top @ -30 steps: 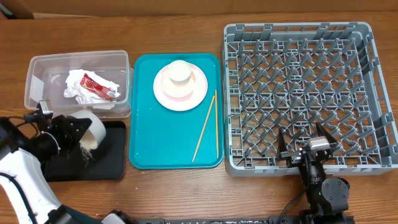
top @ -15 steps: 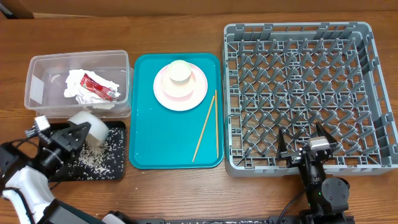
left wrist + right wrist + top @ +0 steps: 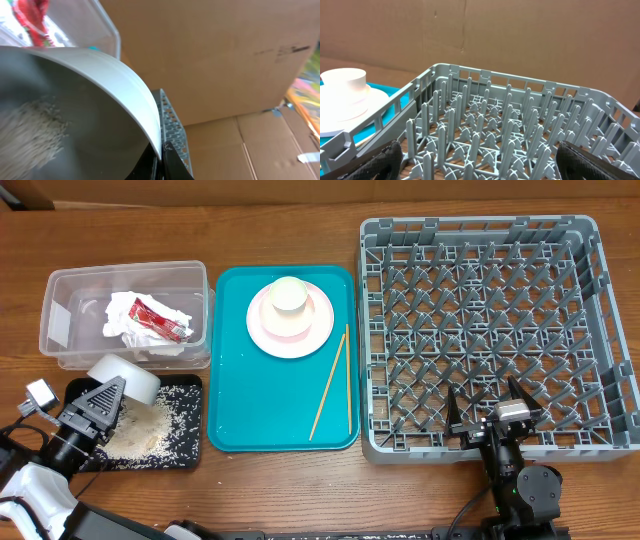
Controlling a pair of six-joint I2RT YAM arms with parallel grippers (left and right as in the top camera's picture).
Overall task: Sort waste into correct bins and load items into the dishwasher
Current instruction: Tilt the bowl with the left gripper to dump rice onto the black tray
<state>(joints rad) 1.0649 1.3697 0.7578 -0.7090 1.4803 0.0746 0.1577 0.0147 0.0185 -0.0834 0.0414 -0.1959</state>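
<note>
My left gripper [image 3: 108, 391] is clamping the tipped white bowl [image 3: 130, 376] over the black tray [image 3: 188, 452], my right gripper [image 3: 483, 396] gaping open.

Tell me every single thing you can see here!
dish rack: one, grey, right side
teal tray: one, teal, middle
plate: one, pale pink, on the teal tray
small bowl: one, pink, on the plate
cup: one, cream, atop the small bowl
chopsticks: two, wooden, on the teal tray
clear tub: one, see-through, far left
napkin: one, white, in the clear tub
sauce packet: one, red, on the napkin
black tray: one, black, before the clear tub
rice: loose pile, whitish, on the black tray
white bowl: one, white, tipped over the black tray
left gripper: one, black, shut on the white bowl
right gripper: one, black, open, by the dish rack's near edge
</note>
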